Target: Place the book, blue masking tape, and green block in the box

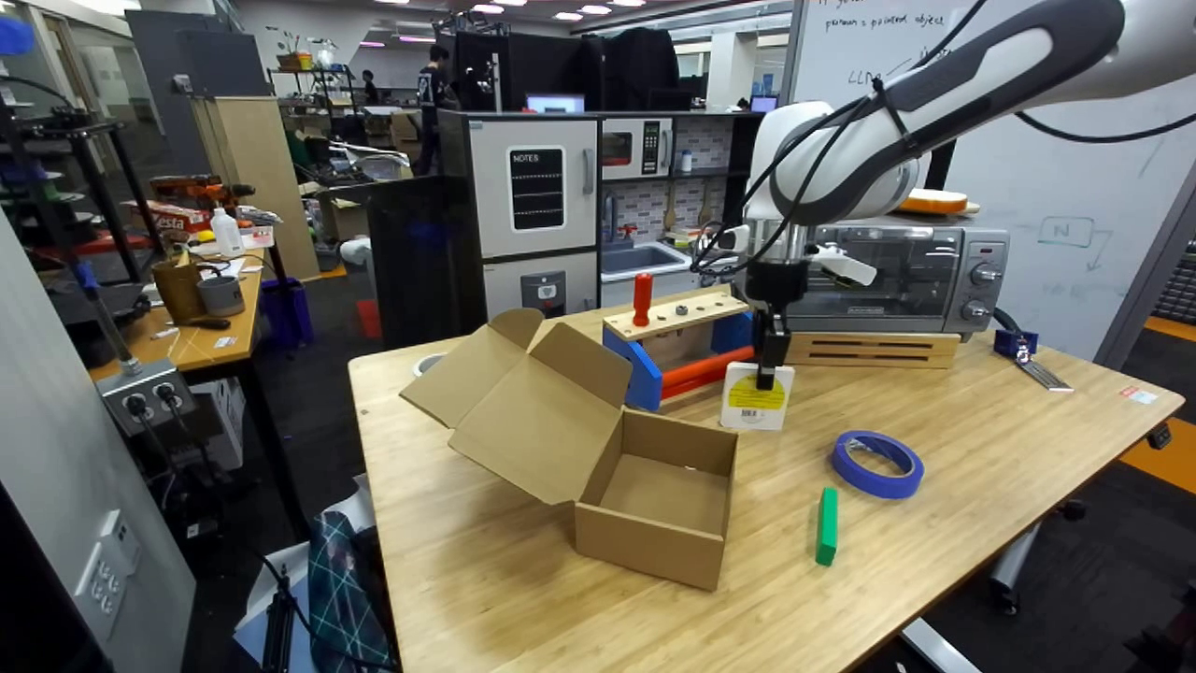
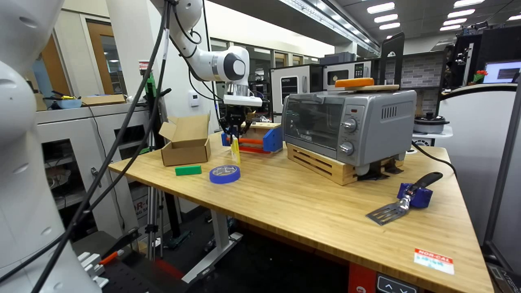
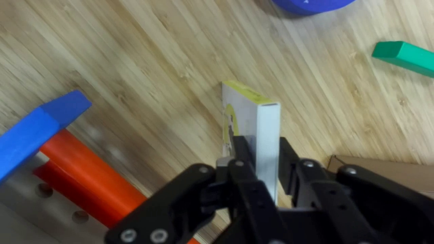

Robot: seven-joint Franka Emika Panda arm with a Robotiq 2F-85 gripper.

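Note:
My gripper point(image 1: 766, 376) points down at the table's far middle, fingers on both faces of the book. It looks shut on the book point(image 1: 750, 404), which is upright, white and yellow, in both exterior views point(image 2: 235, 153). In the wrist view its white edge point(image 3: 268, 135) lies between the fingers. I cannot tell whether its bottom touches the table. The blue masking tape point(image 1: 878, 484) lies flat, cut off in the wrist view point(image 3: 315, 5). The green block point(image 1: 827, 528) lies near it point(image 3: 405, 59). The open cardboard box point(image 1: 649, 547) stands beside them; its corner point(image 3: 379, 169) shows in the wrist view.
The blue-and-red wooden toy tray point(image 1: 645, 374) stands close behind the book; its red bar point(image 3: 95, 173) is beside the gripper. A toaster oven point(image 2: 386, 126) stands on a wooden rack. A spatula point(image 2: 390, 211) lies by the oven. The box's raised flaps point(image 1: 542, 421) lean outward.

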